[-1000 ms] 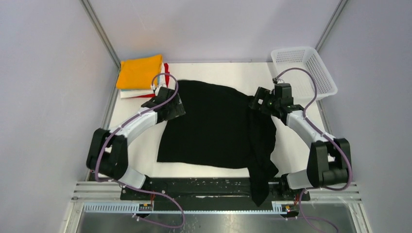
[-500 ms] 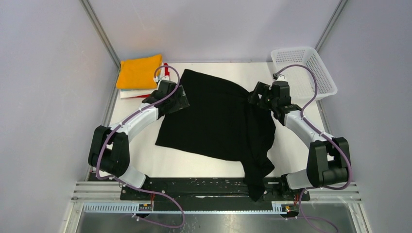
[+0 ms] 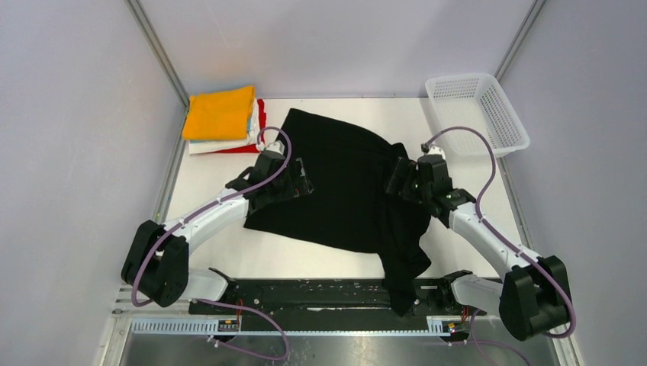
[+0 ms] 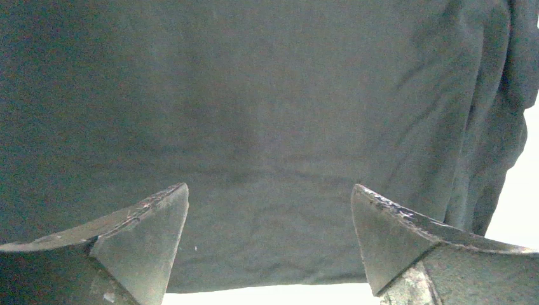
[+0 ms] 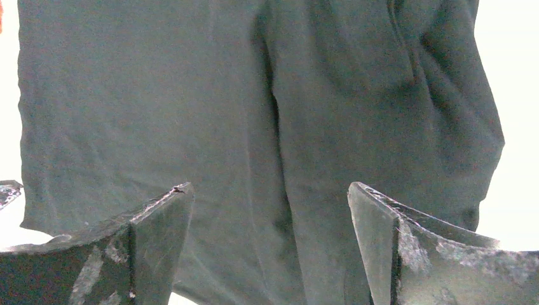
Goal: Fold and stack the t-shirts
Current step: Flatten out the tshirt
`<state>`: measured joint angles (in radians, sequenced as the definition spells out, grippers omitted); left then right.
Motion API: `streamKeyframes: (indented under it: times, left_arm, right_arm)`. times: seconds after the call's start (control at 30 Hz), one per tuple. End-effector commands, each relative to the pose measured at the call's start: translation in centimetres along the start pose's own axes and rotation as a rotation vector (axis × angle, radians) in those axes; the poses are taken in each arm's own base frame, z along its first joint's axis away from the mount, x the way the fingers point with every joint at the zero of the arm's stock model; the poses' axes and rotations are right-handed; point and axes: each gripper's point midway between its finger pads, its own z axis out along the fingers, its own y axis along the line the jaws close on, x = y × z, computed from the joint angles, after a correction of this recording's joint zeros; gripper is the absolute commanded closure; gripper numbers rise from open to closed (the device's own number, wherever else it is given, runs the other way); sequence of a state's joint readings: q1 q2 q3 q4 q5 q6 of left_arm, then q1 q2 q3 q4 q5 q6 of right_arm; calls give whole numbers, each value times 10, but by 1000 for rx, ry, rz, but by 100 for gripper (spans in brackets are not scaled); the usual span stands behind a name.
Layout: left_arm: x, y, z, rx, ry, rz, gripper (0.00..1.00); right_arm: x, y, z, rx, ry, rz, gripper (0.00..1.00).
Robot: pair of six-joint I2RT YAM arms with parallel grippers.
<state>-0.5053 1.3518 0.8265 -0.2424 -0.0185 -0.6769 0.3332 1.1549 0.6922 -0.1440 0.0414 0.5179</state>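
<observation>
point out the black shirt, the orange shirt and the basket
black shirt (image 3: 343,191), top view, middle of its spread-out body
orange shirt (image 3: 220,113), top view, centre of its folded top face, on the stack
basket (image 3: 477,114), top view, bare mesh floor

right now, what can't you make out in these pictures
- Folded stack, top view: the orange shirt covers the lower ones; only edges show.
- Black t-shirt, wrist views: frame edges crop it; collar unseen.
- Left gripper and right gripper, top view: fingers lost against dark cloth.
</observation>
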Motion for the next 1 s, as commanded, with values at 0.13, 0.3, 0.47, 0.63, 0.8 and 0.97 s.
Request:
streamKeyframes:
  times: [0.13,0.3,0.47,0.63,0.8,0.97]
  left_arm:
    - [21,16,23,-35,29,-60,1]
    - [17,45,43,-88,33,-149,1]
    - [26,75,58,-136,109,-248,1]
    - [49,106,54,-204,183,-326,1]
    - [63,117,44,-195,220,-374,1]
    - [65,116,32,-165,228,-406,1]
  right_arm:
    - [55,-46,0,201,128,62,0]
    - [16,-39,17,225,71,-97,0]
    - [-21,-16,41,180,134,-353,1]
    - [-52,-28,58,313,190,-559,1]
    - [-60,-42,76,364,322,-725,2]
    - [-67,-49,85,355,391,-780,8]
